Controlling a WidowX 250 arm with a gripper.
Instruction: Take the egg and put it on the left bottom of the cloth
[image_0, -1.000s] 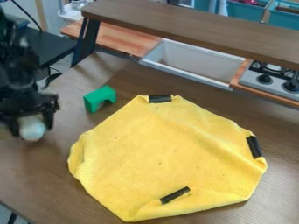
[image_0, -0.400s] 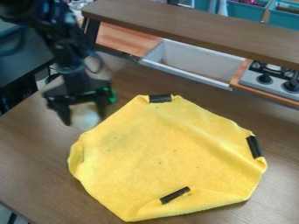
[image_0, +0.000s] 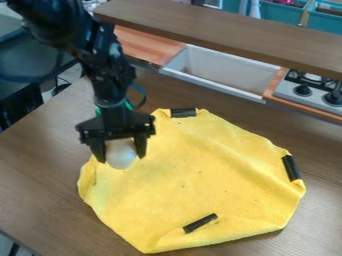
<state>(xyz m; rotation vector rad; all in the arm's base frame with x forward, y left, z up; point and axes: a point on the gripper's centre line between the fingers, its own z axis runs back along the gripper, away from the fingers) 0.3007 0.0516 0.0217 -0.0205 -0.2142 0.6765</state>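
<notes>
Nearest the camera, the yellow cloth (image_0: 140, 220) lies on the wooden tabletop (image_0: 40, 190), its edges folded in places, with a black strip (image_0: 200, 223) near the lower edge. The lower-left part, taken to be the target, bears no egg.

Farther back, over the cloth's upper-left edge, is the tool (image_0: 121, 159), clenched on a whitish egg (image_0: 121, 153), one finger at each side. Whether the egg touches the cloth cannot be determined; it appears to be held above it.

Progress: pick-up judged complete. Outstanding: carriage toward the camera to the lower-left area, lowering and release.

Beyond, a green block (image_0: 128, 104) shows partly behind the arm; farther off are a sink (image_0: 220, 70) and a stove (image_0: 307, 91). Brands, labels, writing: none legible.
</notes>
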